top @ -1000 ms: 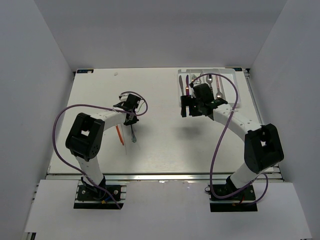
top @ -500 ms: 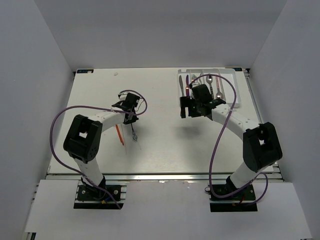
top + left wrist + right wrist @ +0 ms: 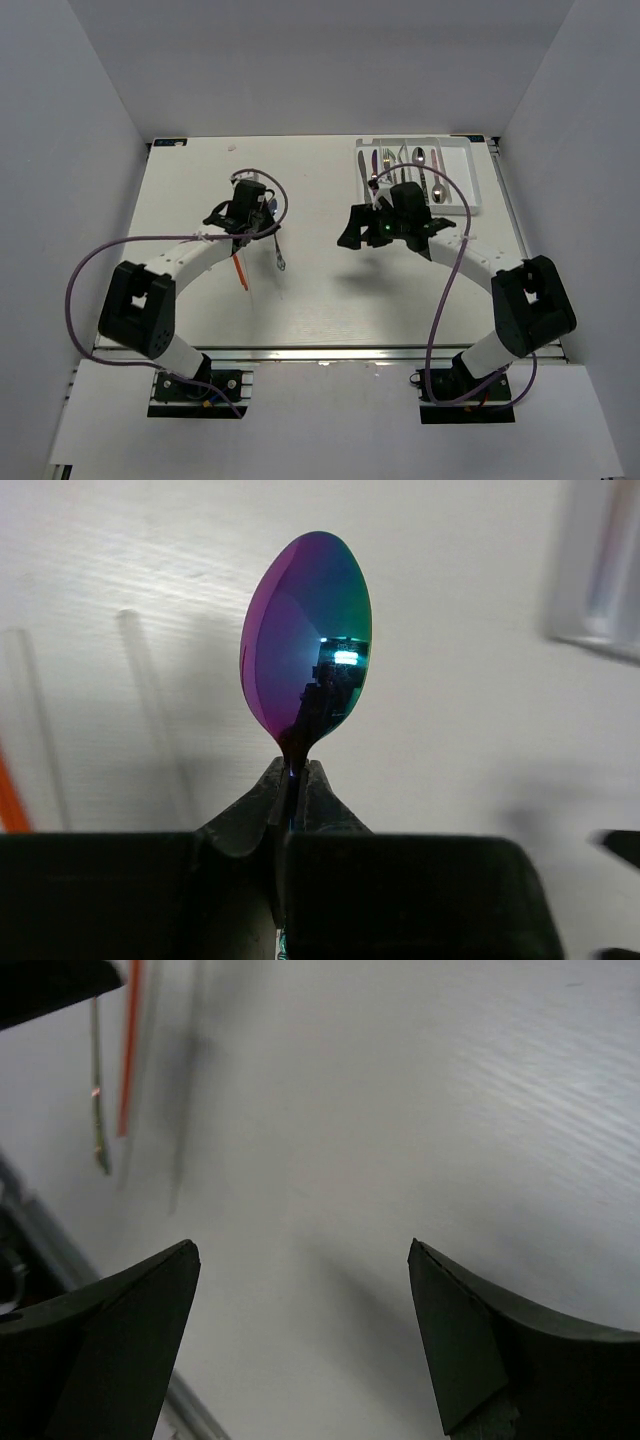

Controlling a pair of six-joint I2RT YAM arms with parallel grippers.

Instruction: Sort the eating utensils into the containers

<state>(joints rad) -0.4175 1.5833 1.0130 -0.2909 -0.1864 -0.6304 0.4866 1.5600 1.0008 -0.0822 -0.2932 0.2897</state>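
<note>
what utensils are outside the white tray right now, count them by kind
iridescent spoon, clamped in the left hand: 1
orange chopstick: 1
pale chopsticks, faint against the table: 2
total: 4
</note>
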